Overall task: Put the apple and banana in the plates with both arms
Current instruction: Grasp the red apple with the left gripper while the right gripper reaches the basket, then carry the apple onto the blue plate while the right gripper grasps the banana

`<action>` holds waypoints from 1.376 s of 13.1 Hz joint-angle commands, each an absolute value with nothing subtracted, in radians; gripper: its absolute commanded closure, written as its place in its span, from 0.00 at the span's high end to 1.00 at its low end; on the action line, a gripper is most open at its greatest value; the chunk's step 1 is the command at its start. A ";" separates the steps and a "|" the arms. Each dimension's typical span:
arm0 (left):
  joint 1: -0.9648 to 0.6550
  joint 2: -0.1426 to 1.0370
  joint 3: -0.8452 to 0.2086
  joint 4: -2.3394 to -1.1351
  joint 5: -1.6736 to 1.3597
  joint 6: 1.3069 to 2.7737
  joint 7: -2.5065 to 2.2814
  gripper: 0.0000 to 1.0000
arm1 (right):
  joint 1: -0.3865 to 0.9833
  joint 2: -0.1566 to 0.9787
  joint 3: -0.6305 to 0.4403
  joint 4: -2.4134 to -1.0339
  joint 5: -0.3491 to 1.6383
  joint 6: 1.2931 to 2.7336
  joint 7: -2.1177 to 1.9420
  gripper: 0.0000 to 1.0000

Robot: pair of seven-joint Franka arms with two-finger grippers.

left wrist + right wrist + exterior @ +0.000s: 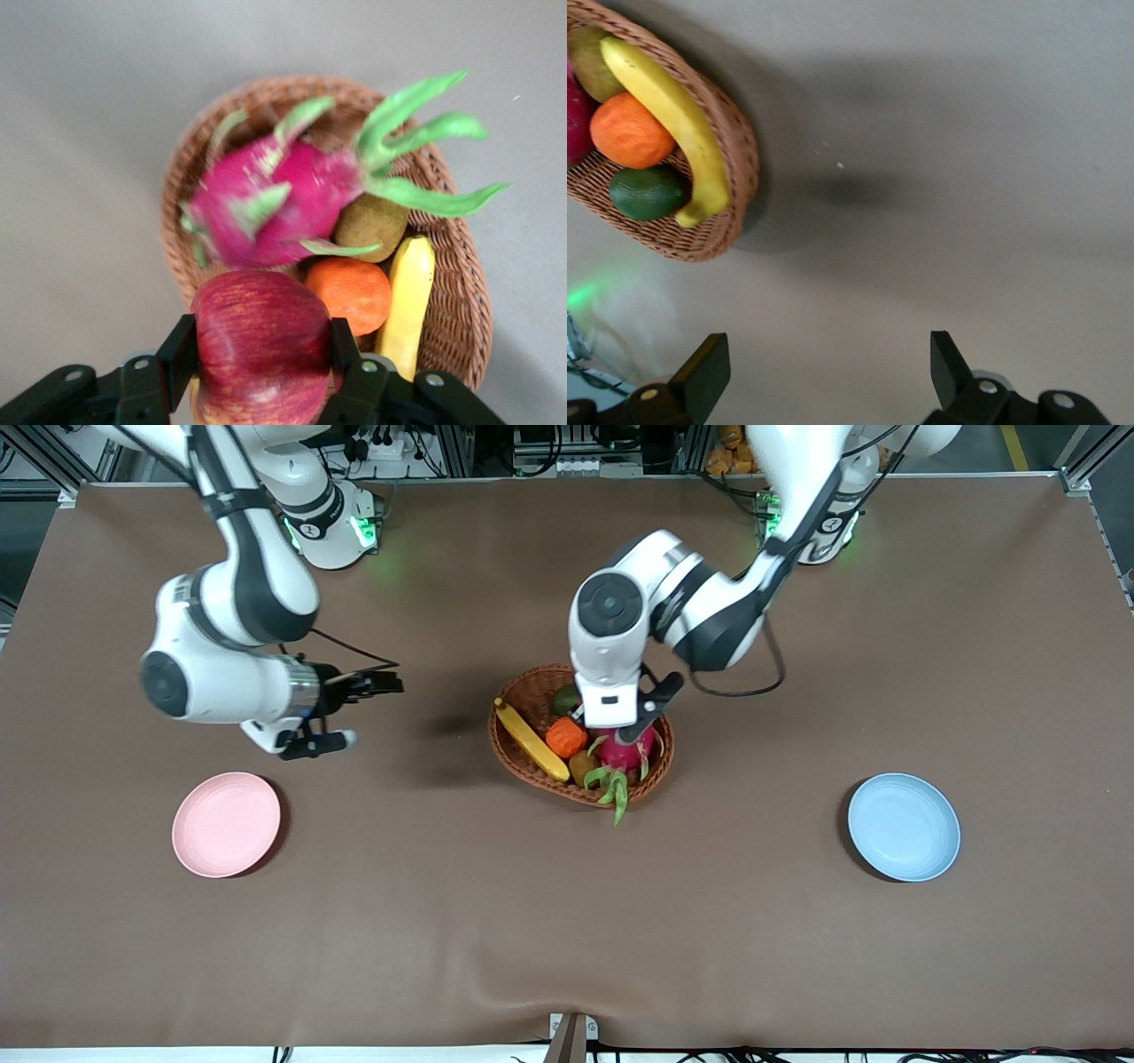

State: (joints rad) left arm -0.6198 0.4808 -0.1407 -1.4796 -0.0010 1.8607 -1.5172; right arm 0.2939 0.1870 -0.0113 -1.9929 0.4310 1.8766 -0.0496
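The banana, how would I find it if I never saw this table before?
Look at the middle of the brown table for the oval wicker basket full of fruit. The banana lies along the basket's rim on the side toward the right arm's end of the table, beside the orange fruit. It is the only long, thin, yellow thing; its neighbours are round.

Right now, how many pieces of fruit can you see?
6: apple in the left gripper; banana, orange fruit, dragon fruit, kiwi, green fruit in the basket. Others may be hidden.

Even light; dragon fruit (266, 208) seemingly blurred
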 commanded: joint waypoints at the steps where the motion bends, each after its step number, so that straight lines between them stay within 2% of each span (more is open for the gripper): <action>1: -0.511 0.388 -0.138 -1.503 0.002 1.757 -1.283 0.00 | 0.373 0.183 -0.021 -1.994 0.449 1.923 -0.038 1.00; 4: -0.358 0.374 -0.133 -1.506 0.017 1.663 -0.972 0.00 | 0.425 0.181 -0.023 -2.000 0.449 1.982 -0.038 1.00; 7: -0.207 0.414 -0.133 -1.509 0.113 1.663 -0.735 0.00 | 0.500 0.181 -0.021 -2.005 0.360 2.048 -0.049 1.00; 14: -0.071 0.607 -0.133 -1.509 0.387 1.900 -0.503 0.00 | 0.641 0.273 -0.021 -2.008 0.301 2.245 -0.043 1.00; 18: -0.032 0.664 -0.133 -1.511 0.606 1.931 -0.456 0.00 | 0.690 0.334 -0.021 -2.006 0.172 2.367 -0.044 1.00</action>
State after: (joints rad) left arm -0.0505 0.6500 -0.1247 -1.5206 0.5331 1.9145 -0.4874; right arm 0.6601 0.3093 -0.0113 -2.0052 0.2353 2.3147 -0.0451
